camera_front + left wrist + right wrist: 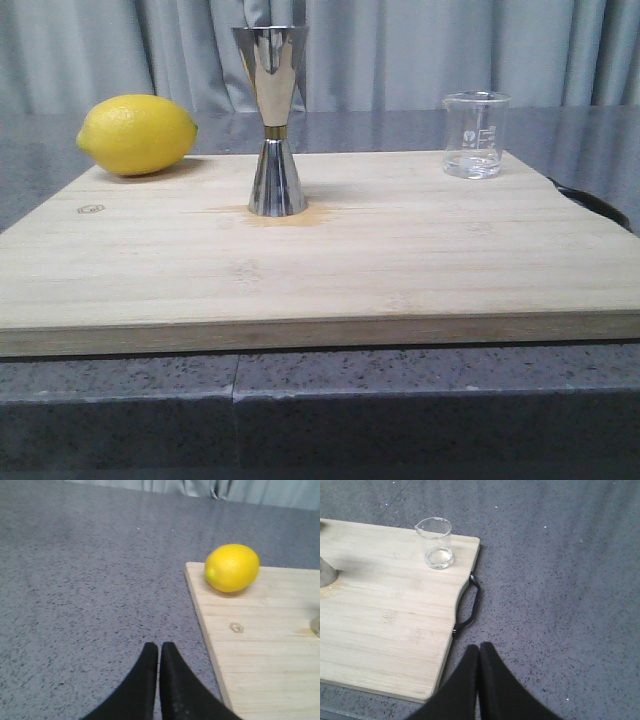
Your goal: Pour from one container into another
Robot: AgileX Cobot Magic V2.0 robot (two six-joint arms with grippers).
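A small clear glass beaker [476, 135] with a spout stands upright at the far right of the wooden board [320, 270]; the right wrist view shows this beaker [436, 543] with a little clear liquid. The tall steel jigger [273, 120] stands upright mid-board, a damp stain at its foot; only the jigger's base [326, 574] enters the right wrist view. My left gripper [159, 646] is shut and empty over the grey counter, left of the board. My right gripper [479, 646] is shut and empty over the counter, right of the board, well short of the beaker.
A yellow lemon [137, 133] lies at the board's far left corner, also as the lemon [232, 567] in the left wrist view. A black handle [468, 607] sticks out from the board's right edge. Grey speckled counter [90, 580] surrounds the board; a curtain hangs behind.
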